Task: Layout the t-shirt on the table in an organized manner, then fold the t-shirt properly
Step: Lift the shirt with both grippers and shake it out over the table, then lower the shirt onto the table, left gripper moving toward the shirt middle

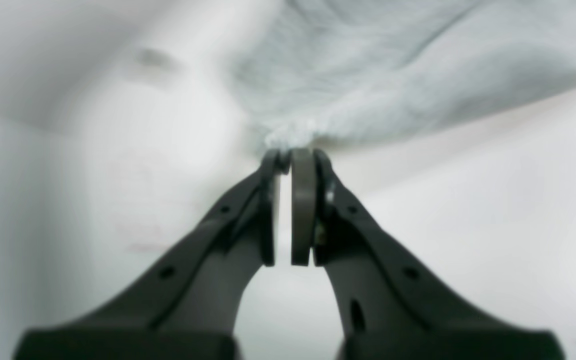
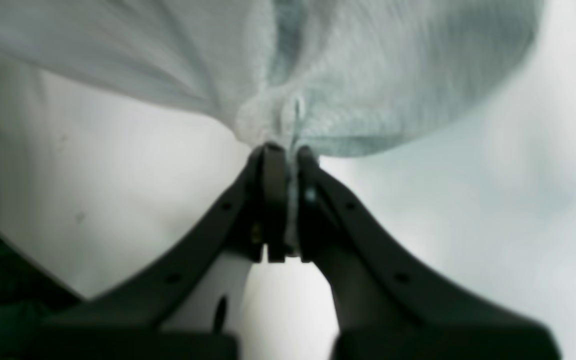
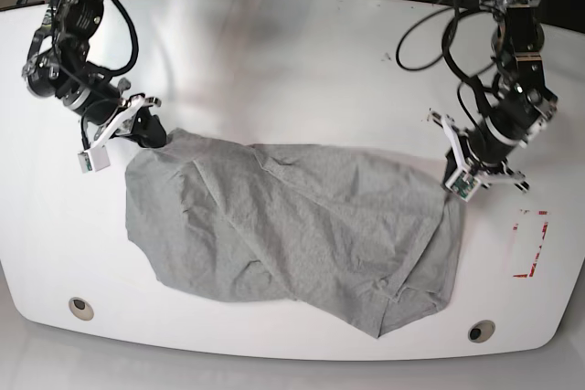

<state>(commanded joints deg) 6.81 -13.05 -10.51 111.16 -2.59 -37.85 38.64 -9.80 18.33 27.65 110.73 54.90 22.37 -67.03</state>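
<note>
White and glossy, the table point(image 3: 292, 52) fills the base view, its edges curved, with a round grey grommet point(image 3: 80, 308) near the front left corner, another point(image 3: 481, 330) near the front right, and a red dashed rectangle point(image 3: 530, 244) at the right side. Dark cables point(image 3: 430, 34) trail over the far right part of the tabletop.

Across the middle lies the t-shirt point(image 3: 292, 226), a soft heather-grey cloth, rumpled and creased, with diagonal folds running through it. Its long axis runs left to right across the table, from the upper left corner down toward a bunched, doubled-over part at the lower right. Which end is the neck cannot be told.

At the left of the base view, the right gripper point(image 3: 151, 134) meets the upper left corner of the shirt. From the right wrist camera, the right gripper's point(image 2: 285, 155) black jaws are clamped on a gathered pinch of grey fabric point(image 2: 368, 75), which fans out wide beyond the tips.

At the right of the base view, the left gripper point(image 3: 454, 191) sits at the shirt's right edge. From the left wrist camera, the left gripper's point(image 1: 292, 155) jaws are pressed together at the tips on a small tuft of the cloth point(image 1: 393, 75), with a thin gap lower down between the pads; the fabric spreads away up and to the right over the white surface.
</note>
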